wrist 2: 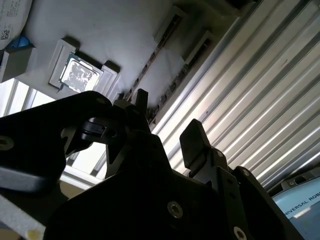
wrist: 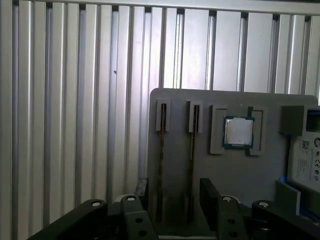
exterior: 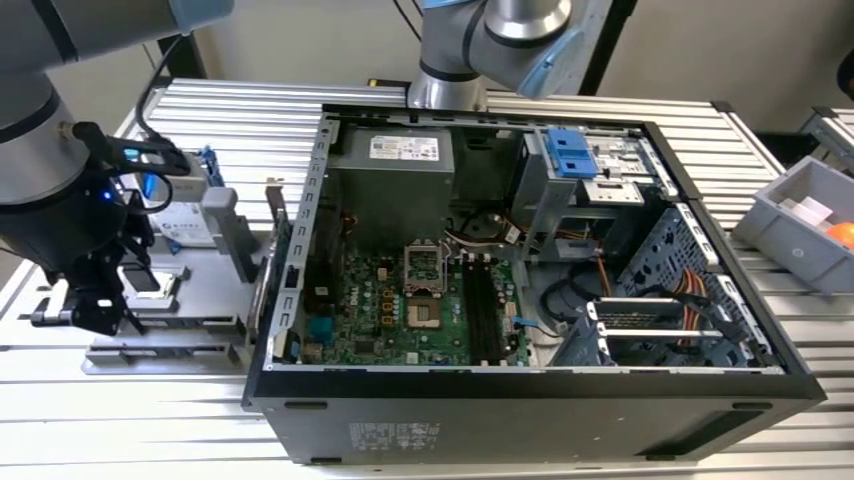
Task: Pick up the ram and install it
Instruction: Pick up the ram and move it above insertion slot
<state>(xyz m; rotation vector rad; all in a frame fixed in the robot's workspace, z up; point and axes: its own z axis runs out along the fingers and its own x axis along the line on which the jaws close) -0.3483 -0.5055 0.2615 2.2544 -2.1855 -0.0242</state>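
Aluminium slats (exterior: 200, 110) lie under your arm (exterior: 34, 150), bent down at the exterior view's left over the grey tray (exterior: 187, 325). Its gripper (wrist: 175, 185) hangs spread, clasping nothing — in that view its fingertips are lost in shadow. The ram (wrist: 161, 150) stands on edge in a tray slot, its near end cut off by the gripper, in line with the gap between the jaws.

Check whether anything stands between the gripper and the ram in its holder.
Nothing visible does. In the first wrist view the open gripper hangs over the grey holder plate, where the ram stands on edge in a slot. The square chip sits off to the side, apart.
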